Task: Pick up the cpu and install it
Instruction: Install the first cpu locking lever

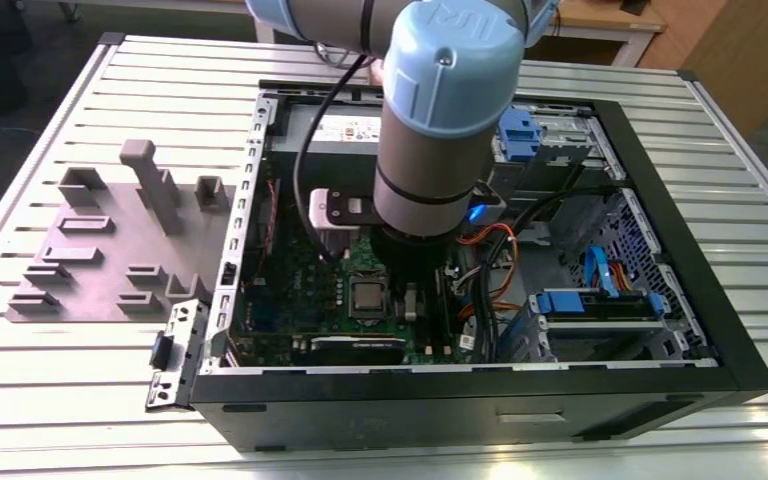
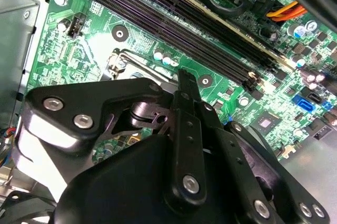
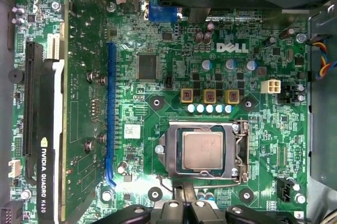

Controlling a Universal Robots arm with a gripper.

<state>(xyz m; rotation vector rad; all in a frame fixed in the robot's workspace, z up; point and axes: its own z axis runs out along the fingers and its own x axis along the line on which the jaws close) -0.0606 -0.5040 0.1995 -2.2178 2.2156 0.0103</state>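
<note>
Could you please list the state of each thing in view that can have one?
cpu: lying flat inside the socket frame, metal top up.
socket frame: around the cpu, on the motherboard.
hand: just beside the socket, holding nothing visible.
computer case: lying on its side, side panel off.
grey tray: on the table beside the case, no chip visible on it.

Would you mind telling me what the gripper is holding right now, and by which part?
Nothing, it seems: the cpu lies in its socket frame on the motherboard, apart from the gripper.
</note>
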